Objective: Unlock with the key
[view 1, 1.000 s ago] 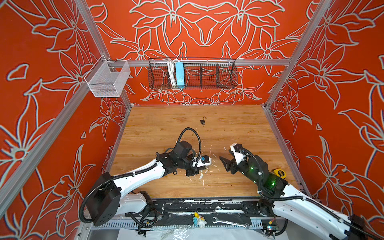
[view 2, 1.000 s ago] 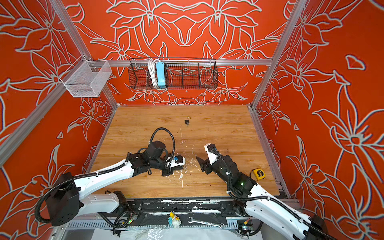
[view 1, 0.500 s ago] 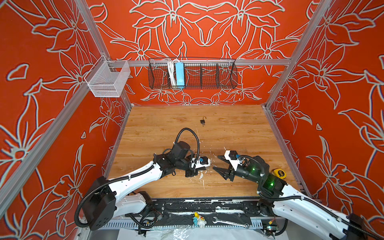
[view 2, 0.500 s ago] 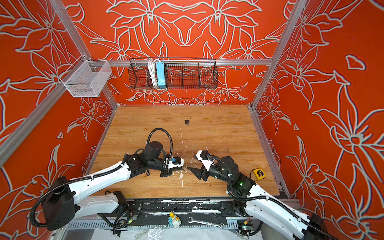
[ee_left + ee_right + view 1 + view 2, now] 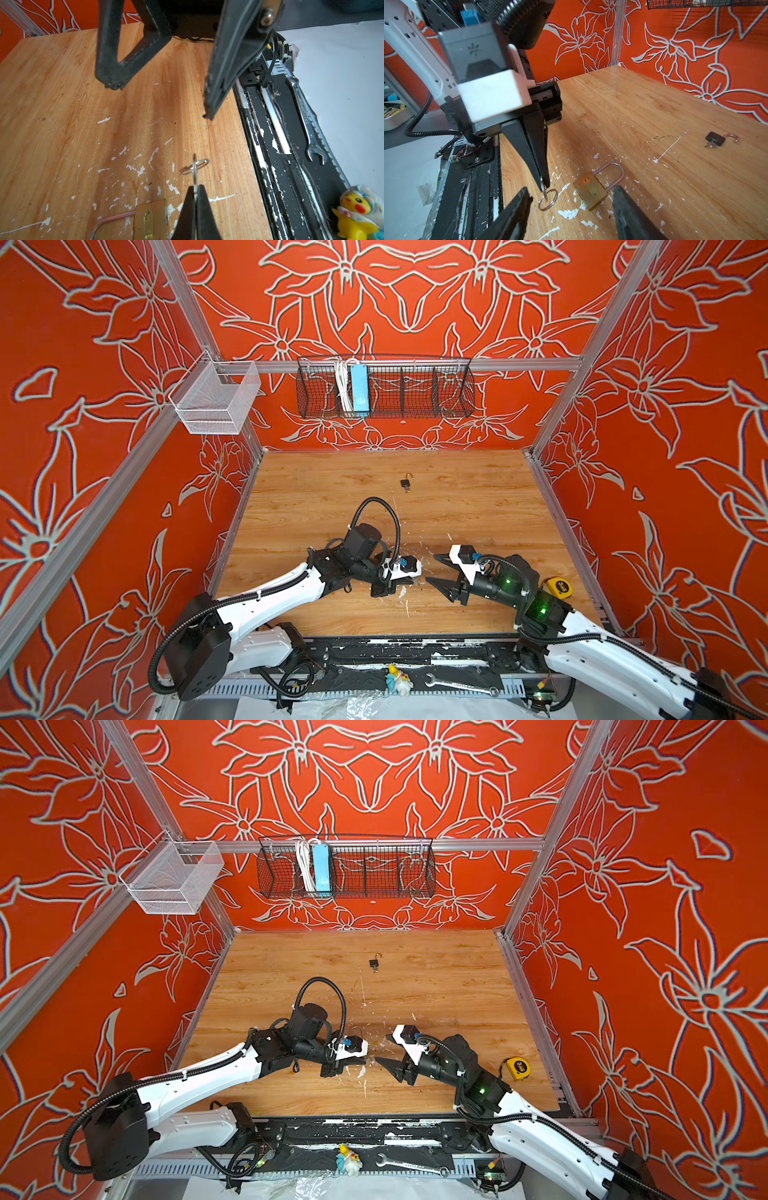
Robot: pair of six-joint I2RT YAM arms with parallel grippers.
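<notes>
You are early in this job: the brass padlock is not unlocked yet. In the lower middle of a top view your left gripper (image 5: 405, 581) sits low over the wooden table (image 5: 478, 497), its fingers pressed shut on the key (image 5: 195, 172). In the left wrist view the key stands edge-on out of the fingertips at lower centre, with its ring (image 5: 194, 166) threaded through the part that sticks out. I cannot see the blade, so it looks as if the blade is what is pinched.

Just beside that gripper lies the brass padlock (image 5: 589, 193), flat on the table at the lower centre of the right wrist view. Its body is a small gold block with a little plate on the upper face. Its pinkish shackle is seated at both ends, so it is locked. Key and padlock are near but apart.

Far up the table, at the centre of the top view, a small dark padlock (image 5: 406, 484) lies with its shackle swung open and a key in it.

Right of the brass padlock, your right gripper (image 5: 432, 569) faces the left one, fingers spread with nothing between them.

What is left, as I judge it: free the blade and point it at the keyhole, steady the body, push in, turn, and see the shackle lift.
</notes>
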